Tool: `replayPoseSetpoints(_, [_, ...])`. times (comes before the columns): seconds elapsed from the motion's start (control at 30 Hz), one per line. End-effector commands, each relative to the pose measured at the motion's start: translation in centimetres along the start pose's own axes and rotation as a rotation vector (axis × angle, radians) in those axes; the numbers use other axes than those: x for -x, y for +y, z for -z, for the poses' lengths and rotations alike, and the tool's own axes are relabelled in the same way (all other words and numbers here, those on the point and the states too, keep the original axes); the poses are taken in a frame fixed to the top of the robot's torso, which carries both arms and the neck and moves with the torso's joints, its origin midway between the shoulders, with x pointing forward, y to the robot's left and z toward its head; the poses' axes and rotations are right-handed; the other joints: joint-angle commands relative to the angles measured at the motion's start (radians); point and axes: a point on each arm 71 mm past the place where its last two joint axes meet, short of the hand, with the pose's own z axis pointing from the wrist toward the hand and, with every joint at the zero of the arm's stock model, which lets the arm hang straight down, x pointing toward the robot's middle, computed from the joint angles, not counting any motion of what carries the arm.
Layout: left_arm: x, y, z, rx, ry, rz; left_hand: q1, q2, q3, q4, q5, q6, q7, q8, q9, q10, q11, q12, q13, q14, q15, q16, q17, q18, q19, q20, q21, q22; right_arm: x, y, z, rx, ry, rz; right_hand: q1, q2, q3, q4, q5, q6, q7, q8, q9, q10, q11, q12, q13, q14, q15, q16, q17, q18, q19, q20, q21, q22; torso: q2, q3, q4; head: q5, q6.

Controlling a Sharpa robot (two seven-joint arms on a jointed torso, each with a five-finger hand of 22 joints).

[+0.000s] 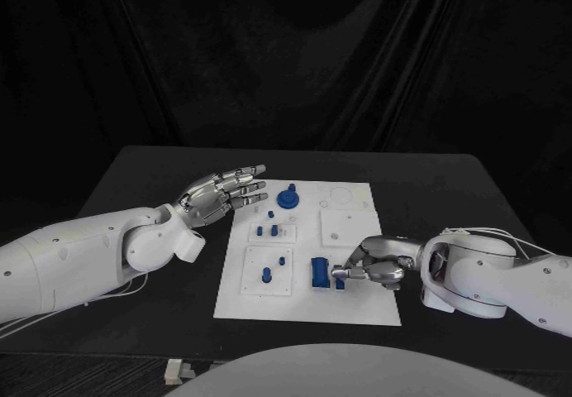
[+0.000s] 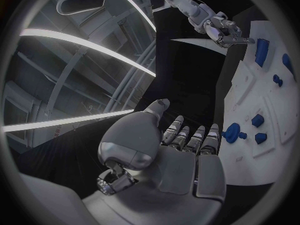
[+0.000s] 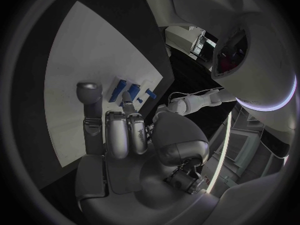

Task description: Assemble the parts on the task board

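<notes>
The task board [image 1: 358, 308] is lying mid-desk [image 1: 143, 178]; I'm holding my closed right hand above a small blue part [image 1: 340, 283] beside the blue block [image 1: 320, 272], while my left hand [image 1: 224, 197] is hovering open-fingered, holding nothing, probably clearing room.

Left white arm reaches in over the worktop's left side; its silver many-fingered left hand [image 1: 221, 195] is raised, fingers extended and apart, holding nothing. Silver right hand [image 1: 379, 263] is raised too, fingers curled in; whether it grips anything is unclear.
</notes>
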Motion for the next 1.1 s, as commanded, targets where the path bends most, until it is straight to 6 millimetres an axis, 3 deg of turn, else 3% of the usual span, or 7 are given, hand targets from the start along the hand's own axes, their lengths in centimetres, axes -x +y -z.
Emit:
replayPoseSetpoints(0.03, [-0.2,-0.1,-0.1,-0.017,0.009,0.013,-0.009,0.003,0.001,-0.008,0.006,0.002,0.008,0.006,0.001,0.000,0.007,0.007,0.001,0.002,0.005,0.004,0.001,-0.009,0.005,-0.001,0.004,0.001,-0.5,-0.3,-0.2,-0.029,0.046,0.031,-0.021,0.016,-0.020,0.000,-0.019,0.008,0.001,-0.008,-0.010,0.104,-0.006,0.003,0.263,0.068,-0.009,0.005,0.044,-0.010,-0.002,-0.006,-0.003,0.077,0.000,0.0000,0.0001,0.000,0.000])
replayPoseSetpoints(0.33, [-0.2,0.0,-0.1,-0.016,0.011,0.014,-0.010,0.003,0.002,-0.008,0.006,0.001,0.008,0.006,0.001,0.001,0.008,0.008,0.001,0.002,0.005,0.004,0.001,-0.009,0.005,-0.001,0.004,0.000,-0.8,-0.8,-0.6,-0.056,0.063,0.020,-0.041,0.044,-0.043,0.000,-0.018,-0.001,-0.010,-0.022,-0.023,0.104,-0.014,0.003,0.263,0.066,-0.015,0.002,0.035,-0.008,-0.004,-0.008,-0.013,0.075,0.000,0.0000,0.0001,0.001,0.000])
replayPoseSetpoints(0.53, [-0.2,0.0,-0.1,-0.015,0.010,0.014,-0.010,0.003,0.002,-0.008,0.006,0.001,0.008,0.006,0.001,0.001,0.008,0.008,0.001,0.002,0.005,0.004,0.001,-0.009,0.005,-0.001,0.004,0.000,-0.9,-1.1,-0.7,-0.083,0.065,0.013,-0.045,0.050,-0.050,-0.001,-0.011,-0.011,-0.019,-0.031,-0.030,0.104,-0.021,0.003,0.263,0.066,-0.021,0.000,0.030,-0.007,-0.005,-0.011,-0.018,0.074,0.000,0.0000,0.0001,0.002,0.000])
replayPoseSetpoints(0.87, [-0.2,0.0,0.0,-0.021,0.011,0.015,-0.010,0.004,0.004,-0.009,0.006,0.001,0.008,0.006,0.001,0.001,0.009,0.009,0.001,0.002,0.005,0.006,0.001,-0.009,0.005,-0.001,0.004,0.001,-0.3,-1.3,-0.6,-0.069,-0.006,0.004,-0.040,0.052,-0.049,-0.002,0.013,0.004,-0.015,-0.027,-0.031,0.104,-0.020,0.003,0.263,0.067,-0.022,0.002,0.036,-0.008,-0.004,-0.014,-0.012,0.075,0.000,0.0000,0.0001,0.000,0.000])
replayPoseSetpoints(1.0, [-0.2,-0.1,0.0,-0.033,0.010,0.015,-0.011,0.004,0.005,-0.010,0.007,0.004,0.008,0.008,0.001,0.002,0.011,0.011,0.002,0.003,0.006,0.007,0.001,-0.010,0.006,-0.001,0.004,0.001,0.3,-1.2,-0.3,-0.016,-0.093,-0.009,-0.035,0.049,-0.061,-0.002,0.009,0.052,-0.003,-0.008,-0.027,0.104,-0.011,0.003,0.263,0.068,-0.015,0.003,0.041,-0.010,-0.001,-0.012,-0.009,0.076,0.000,0.0000,0.0001,0.002,0.000])
replayPoseSetpoints(1.1, [-0.1,-0.3,0.1,-0.051,0.004,0.012,-0.011,0.002,0.008,-0.015,0.009,0.009,0.009,0.010,0.002,0.004,0.013,0.015,0.002,0.004,0.007,0.010,0.002,-0.010,0.008,-0.001,0.005,0.003,1.0,-1.1,0.3,0.029,-0.184,-0.069,-0.028,0.048,-0.079,-0.002,-0.012,0.137,0.008,0.026,-0.014,0.104,0.017,0.003,0.263,0.065,0.008,0.000,0.028,-0.010,-0.003,0.002,-0.024,0.073,0.000,0.0000,0.0001,0.003,0.000])
